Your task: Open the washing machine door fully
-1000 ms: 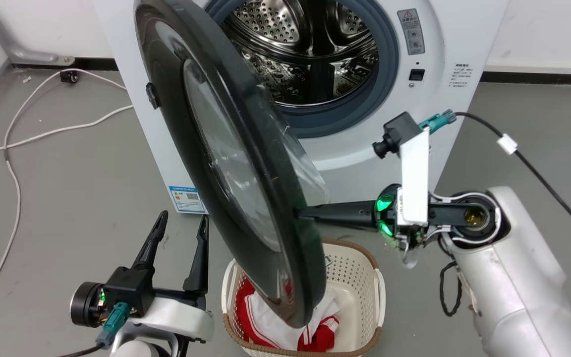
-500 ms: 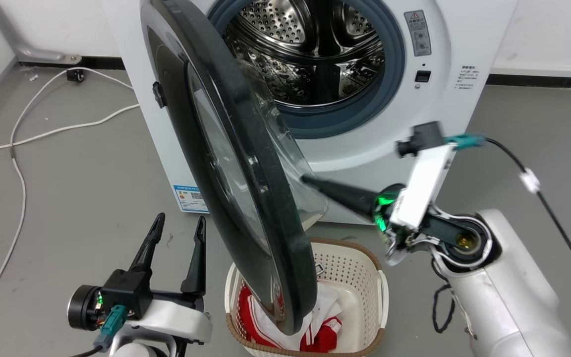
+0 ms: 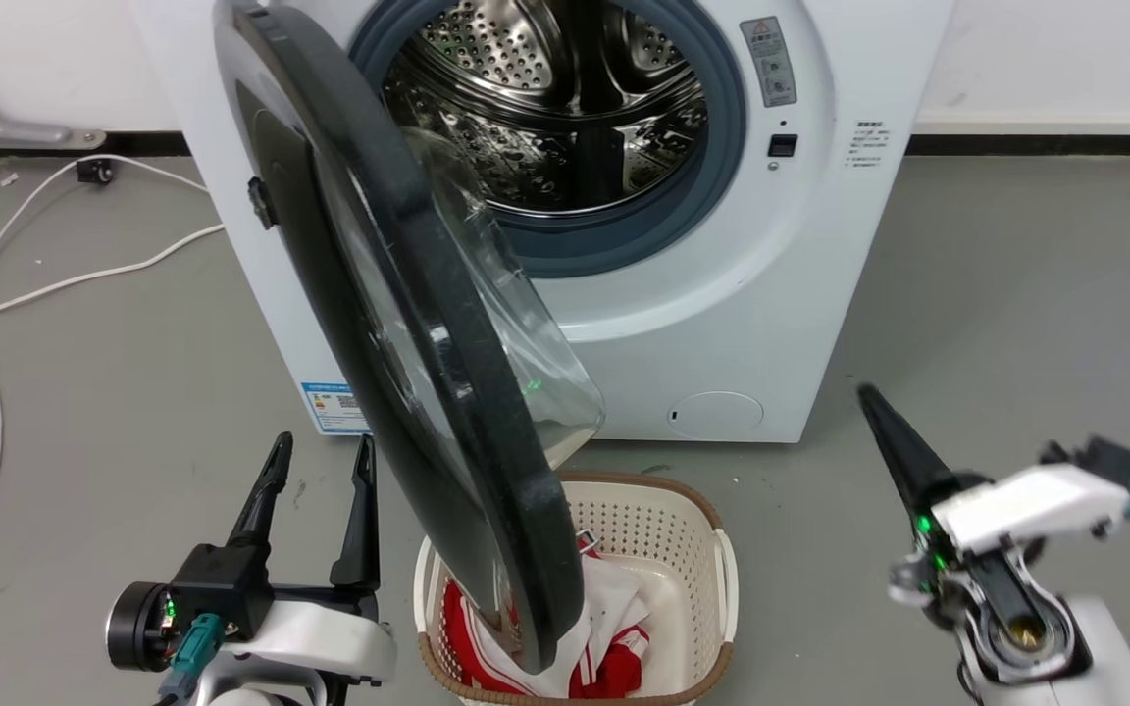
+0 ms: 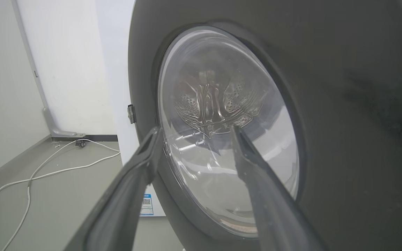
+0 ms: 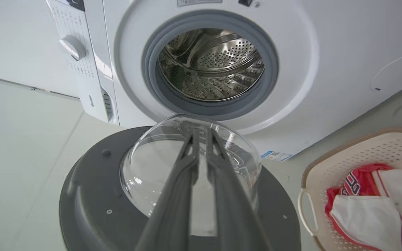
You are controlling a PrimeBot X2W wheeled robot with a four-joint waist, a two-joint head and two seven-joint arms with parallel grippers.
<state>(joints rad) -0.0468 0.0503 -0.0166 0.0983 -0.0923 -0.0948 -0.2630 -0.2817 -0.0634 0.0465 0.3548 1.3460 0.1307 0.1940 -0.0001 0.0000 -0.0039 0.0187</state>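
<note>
Shows, at 7 o'clock of the head view, the left gripper (image 3: 322,446) with fingers spread and empty. Puts the washing machine door (image 3: 472,412) just beside it at 2 o'clock, standing partly open at a slant, hinged on the left side of the white machine (image 3: 722,294), lower edge above a basket (image 3: 725,579). Reveals from the left wrist what the head view cannot: the door's glossy outer face (image 4: 344,104), fingers aimed at its glass. Reveals from the right wrist the grey inner face (image 5: 92,195) and the bulging glass bowl (image 5: 145,174), with the bare steel drum (image 5: 211,66) at 12 o'clock. Finds red and white clothes (image 3: 614,647) in the basket. Places the right gripper (image 3: 869,397) at 4 o'clock of the head view, fingers slightly apart on nothing, well apart from the door.
</note>
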